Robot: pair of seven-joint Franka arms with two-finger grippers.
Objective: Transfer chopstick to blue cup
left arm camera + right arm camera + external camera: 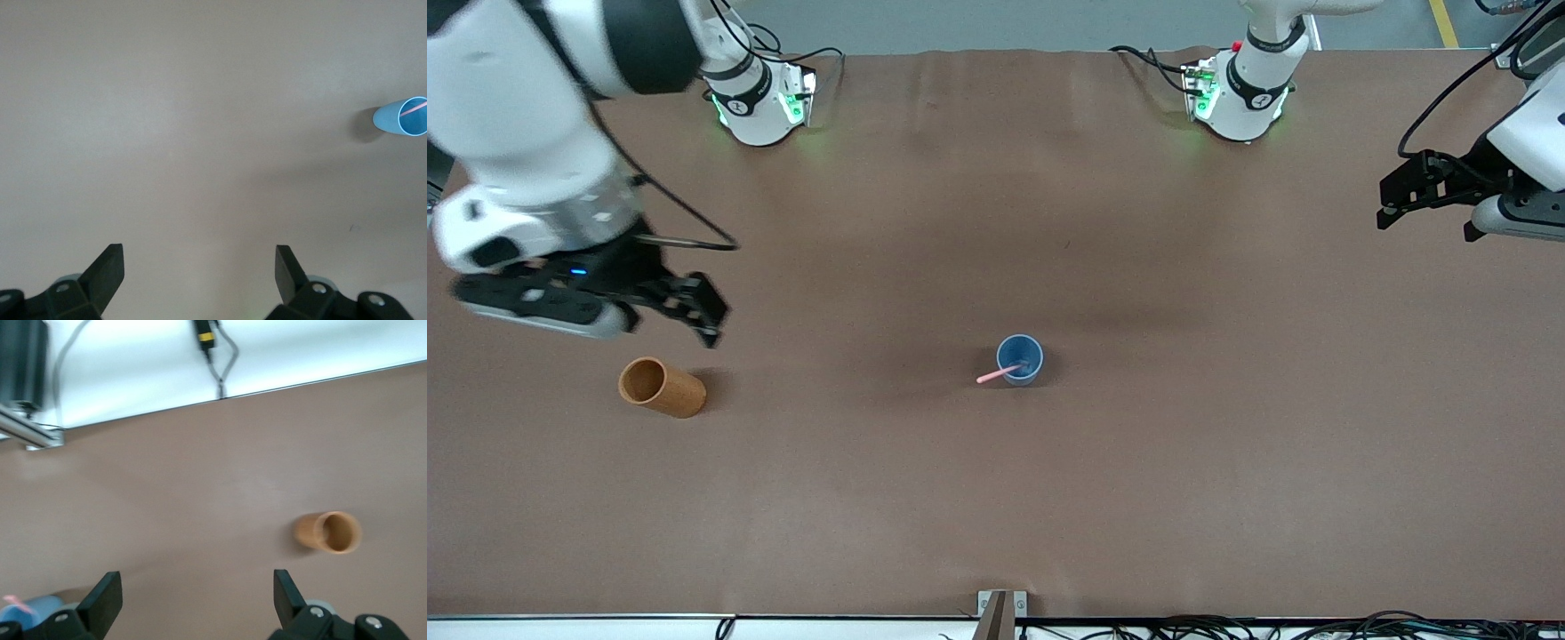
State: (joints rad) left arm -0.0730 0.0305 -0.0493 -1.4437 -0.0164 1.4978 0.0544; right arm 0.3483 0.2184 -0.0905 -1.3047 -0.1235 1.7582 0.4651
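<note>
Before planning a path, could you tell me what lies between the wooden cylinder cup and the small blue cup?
Only bare brown tablecloth separates the wooden cylinder cup and small blue cup, shown in the front view.

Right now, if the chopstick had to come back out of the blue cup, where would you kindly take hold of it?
Grip the chopstick by its free end, which leans out over the blue cup's rim toward the right arm's end. Come from above, fingers either side of the thin shaft, and lift along its tilt.

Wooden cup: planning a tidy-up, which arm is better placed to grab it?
Right. Its open tool hangs high over the table, nearer the wooden cup, while the left tool, also open, waits at the table's left-arm end, past the blue cup.
</note>
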